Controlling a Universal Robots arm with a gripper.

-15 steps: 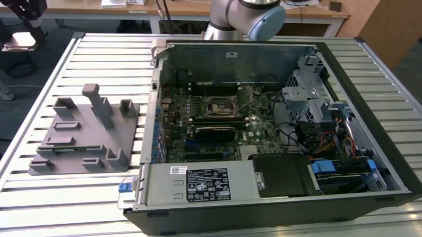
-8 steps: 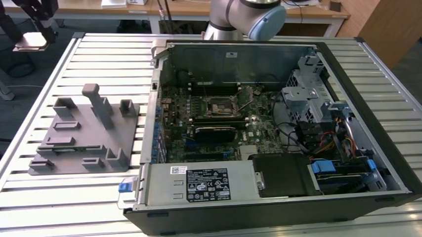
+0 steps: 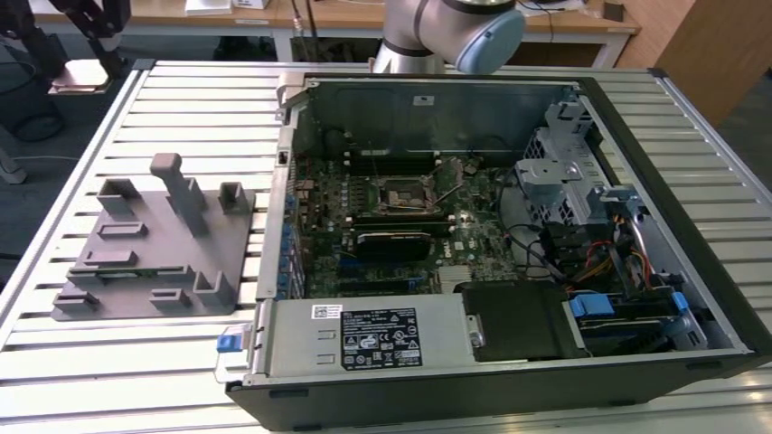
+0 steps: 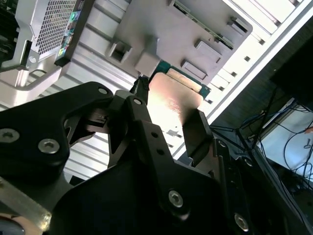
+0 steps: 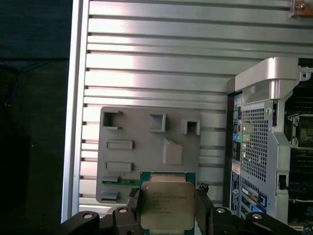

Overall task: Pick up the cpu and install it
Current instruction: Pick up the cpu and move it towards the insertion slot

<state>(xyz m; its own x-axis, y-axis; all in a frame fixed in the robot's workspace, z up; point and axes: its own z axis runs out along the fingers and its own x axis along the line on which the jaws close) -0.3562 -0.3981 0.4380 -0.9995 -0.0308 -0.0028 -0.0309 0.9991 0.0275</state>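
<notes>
cpu (image 5: pixel 166 205) lower edge cut off by the frame in the first wrist view; both its sides are covered by the fingers (image 5: pixel 201 208); green board rim peeks out behind the metal lid. In the second wrist view the cpu (image 4: pixel 173 103) is glare-washed, and its lower part is hidden behind the black end effector (image 4: pixel 171 122) body. End effector (image 5: pixel 167 203) is clenched on the cpu, one finger on each opposite edge, lid facing the first wrist camera; cpu is held above the slatted table (image 5: pixel 171 49), over the near edge of the grey fixture (image 5: pixel 146 161); it is well clear of both. Exterior view: arm (image 3: pixel 476 32) mostly cut off at the top, one joint showing behind the open computer case (image 3: pixel 675 271); socket (image 3: pixel 399 194) on the motherboard (image 3: pixel 476 240) hard to make out.
</notes>
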